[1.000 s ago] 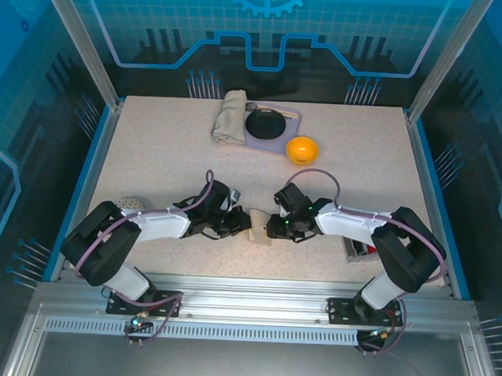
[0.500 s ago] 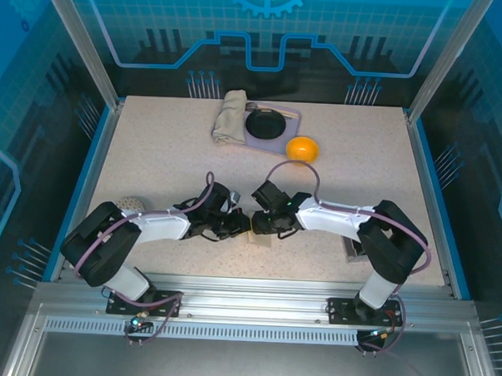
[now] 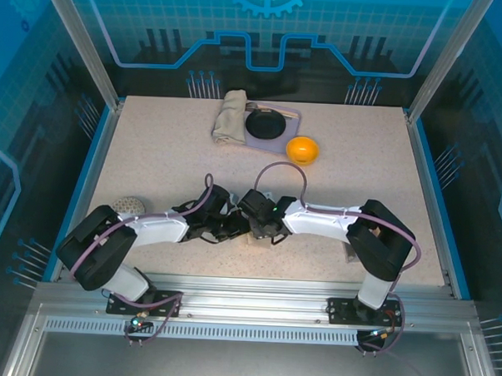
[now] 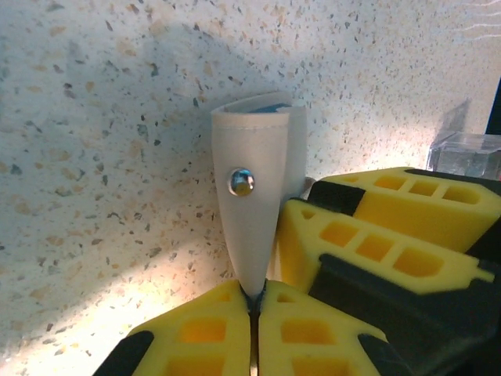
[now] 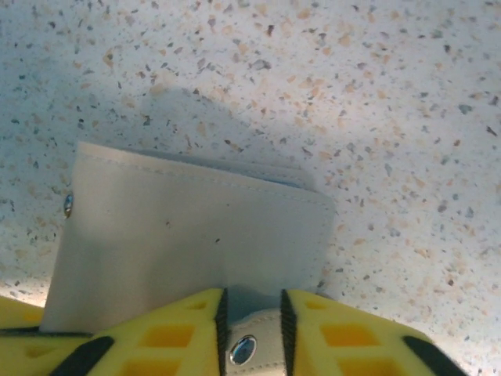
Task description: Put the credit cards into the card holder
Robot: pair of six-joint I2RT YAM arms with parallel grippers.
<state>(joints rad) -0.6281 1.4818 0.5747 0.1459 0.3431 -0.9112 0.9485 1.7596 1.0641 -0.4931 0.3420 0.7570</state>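
Speckled table point(image 3: 152, 167), enclosed by blue-lit panels. Beige card holder point(image 3: 260, 237) was recorded at lower centre. Left gripper point(image 4: 252, 301) was clamped on its edge; right gripper point(image 5: 252, 313) was closed around its snap tab.

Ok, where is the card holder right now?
In the top view the card holder is at the front centre of the table, gripped between the left end effector on its left and the right end effector on its right.
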